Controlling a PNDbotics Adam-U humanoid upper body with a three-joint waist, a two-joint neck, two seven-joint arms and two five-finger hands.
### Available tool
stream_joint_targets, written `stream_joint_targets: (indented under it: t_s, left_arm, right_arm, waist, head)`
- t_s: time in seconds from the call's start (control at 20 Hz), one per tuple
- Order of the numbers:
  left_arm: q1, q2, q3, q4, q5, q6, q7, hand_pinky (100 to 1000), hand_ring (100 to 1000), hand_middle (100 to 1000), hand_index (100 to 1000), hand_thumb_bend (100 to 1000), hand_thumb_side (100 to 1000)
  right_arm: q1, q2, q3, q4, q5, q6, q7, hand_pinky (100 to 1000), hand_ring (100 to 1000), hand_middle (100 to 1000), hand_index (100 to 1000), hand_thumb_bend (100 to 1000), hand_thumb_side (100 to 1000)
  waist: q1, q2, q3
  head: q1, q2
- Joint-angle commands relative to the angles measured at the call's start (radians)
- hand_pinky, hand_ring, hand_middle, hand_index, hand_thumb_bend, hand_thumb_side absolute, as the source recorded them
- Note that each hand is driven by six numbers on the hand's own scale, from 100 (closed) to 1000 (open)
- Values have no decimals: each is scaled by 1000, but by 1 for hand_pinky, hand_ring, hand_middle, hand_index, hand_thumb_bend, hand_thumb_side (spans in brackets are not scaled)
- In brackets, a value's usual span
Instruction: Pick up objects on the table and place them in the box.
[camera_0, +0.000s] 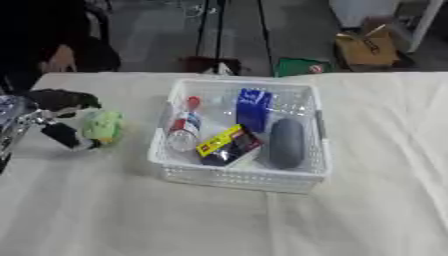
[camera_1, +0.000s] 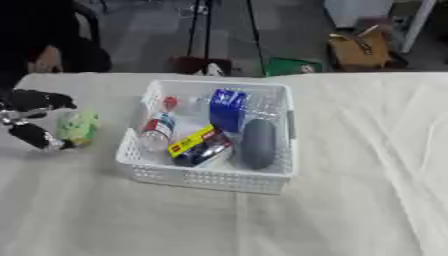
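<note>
Nearest to where I stood, the table (camera_0: 131, 220) showed only its pale cream cloth, creased in soft folds. Beyond that bare stretch sat the white plastic basket (camera_0: 245, 177), a lattice-walled box a little left of the middle, its long axis running from left to right. Inside it, a dark grey oblong thing (camera_0: 286, 142) lay along the right wall, lengthways near to far. Beside it a flat packet in yellow, red and dark colours (camera_0: 227, 145) lay on a slant, one end towards the near left corner and the other towards the middle. Along the left wall lay a clear bottle with a red cap (camera_0: 185, 127), the cap pointing to the far side. A clear bottle with a blue label lay on its side behind the packet, near the far wall. Out on the cloth to the left of the basket, well clear of its wall, was a small pale green soft-looking object (camera_0: 103, 125), about as tall as it was wide. The robot's left hand (camera_0: 59, 116) was right at it, dark fingers above it and the thumb (camera_0: 66, 136) just below and beside it, curled towards it from the left; I could not tell whether the hand actually gripped it or only bracketed it. The right hand did not show anywhere. Behind the table lay grey floor, with a brown cardboard box (camera_0: 366, 49) off to the far right.
</note>
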Motion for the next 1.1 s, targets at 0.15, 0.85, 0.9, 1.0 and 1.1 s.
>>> stream_joint_targets:
  t_s: [0.15,0.85,0.9,1.0,1.1]
  left_arm:
    - [-29,13,25,19,-10,9,6,947,981,997,1000,525,724]
    - [-39,-3,50,61,-76,59,18,930,964,968,1000,513,718]
    - [-39,-5,50,63,-82,61,17,928,963,964,1000,512,717]
    - [-39,-6,51,65,-90,61,16,925,960,957,1000,512,712]
    - [-39,-7,49,66,-98,59,13,921,958,954,1000,521,695]
  right_arm:
    - [-15,-24,2,-17,-7,-3,4,778,751,620,840,100,1000]
    - [-23,-25,5,-17,-12,-8,6,779,751,620,838,100,1000]
    - [-24,-25,5,-17,-13,-8,6,779,751,621,838,100,1000]
    - [-24,-25,5,-17,-13,-8,6,779,751,621,839,100,1000]
    - [-24,-25,5,-17,-13,-9,6,779,751,621,839,100,1000]
  waist:
    - [2,-11,-6]
    - [1,-1,-20]
    - [0,0,-21]
    - [0,0,-21]
    - [0,0,-20]
  head:
    - [6,-15]
    - [20,-31]
    - [20,-32]
    - [21,-32]
    - [20,-31]
